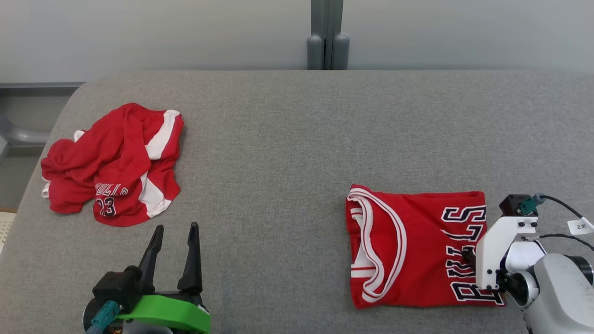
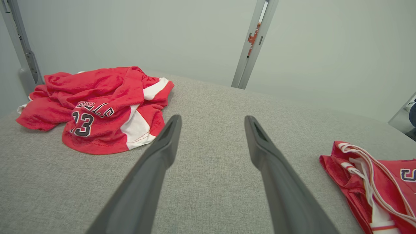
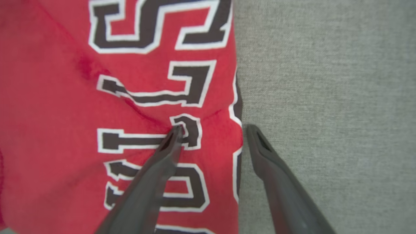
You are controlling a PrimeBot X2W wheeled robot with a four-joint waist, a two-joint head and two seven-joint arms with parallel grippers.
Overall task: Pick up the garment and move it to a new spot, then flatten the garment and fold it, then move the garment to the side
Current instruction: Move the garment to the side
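Grey woven cloth surface (image 1: 278,139), broad, rounded at its upper-left corner in the head view, with wide bare ground through the middle and along the far edge.

Nearest, at the lower left of that view, left gripper (image 1: 176,227) on a green mount. Two long dark fingers spread apart, bare cloth between them in the left wrist view.

At the lower right, right gripper (image 3: 214,128), mostly covered from the head by its white bracket and pale forearm. Fingers apart in the right wrist view, straddling the right-hand edge of the folded jersey (image 1: 417,246). One tip on the black, white-outlined lettering, with creases running toward it. The other over bare grey cloth just beside the edge. Pressing down or merely touching: cannot tell.

Jersey a flat red rectangle of slightly shiny knit, white-trimmed neckline at its left side, close to the bottom of the frame.

Farther, at mid left, crumpled red garment (image 1: 116,162) with white panels and the number 23. Bunched near the surface's left edge, well apart from the jersey.

Beyond the far edge, grey post (image 1: 327,37) at top centre, with an orange mark on it in the left wrist view, then plain pale wall (image 1: 139,32).
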